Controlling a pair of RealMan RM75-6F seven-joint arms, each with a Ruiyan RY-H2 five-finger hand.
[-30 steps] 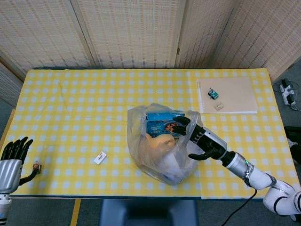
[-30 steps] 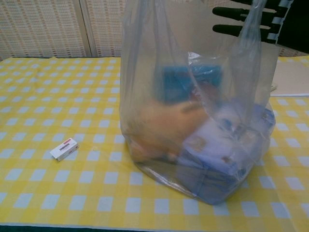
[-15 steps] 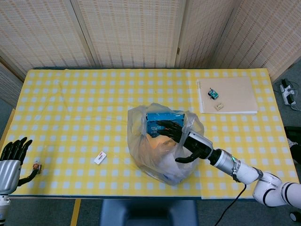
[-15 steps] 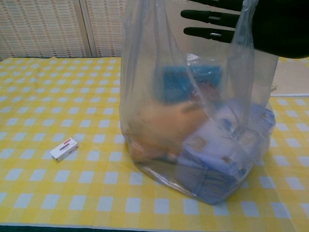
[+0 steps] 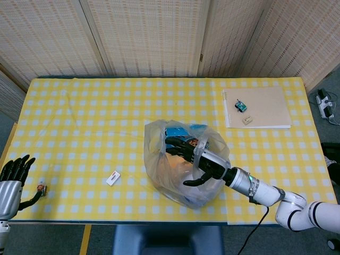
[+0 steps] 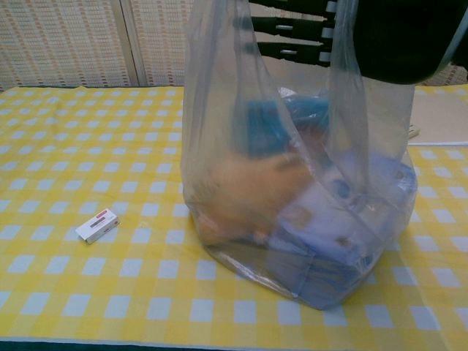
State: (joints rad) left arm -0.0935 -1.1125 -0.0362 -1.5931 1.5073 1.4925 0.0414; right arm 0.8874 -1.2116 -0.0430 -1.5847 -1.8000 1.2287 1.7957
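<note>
Bag (image 5: 183, 164) at counter (image 5: 95, 122) centre, boxes inside. Right robot hand (image 5: 194, 159) in bag mouth. Small box (image 5: 113, 178) left of bag. Left robot hand (image 5: 13, 175) at counter's far-left edge. Notebook (image 5: 263, 106) behind-right.

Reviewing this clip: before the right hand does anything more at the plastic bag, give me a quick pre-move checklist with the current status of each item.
1. Right hand spread at the mouth of the plastic bag, handle loop across it: ok.
2. Firm grip on the handle: cannot tell.
3. Bag sits on the table, upright, contents inside: ok.
4. Blue box and orange item stay inside the bag: ok.
5. Small white box lies apart from the bag: ok.
6. Left hand away at the table edge, holding nothing: ok.
</note>
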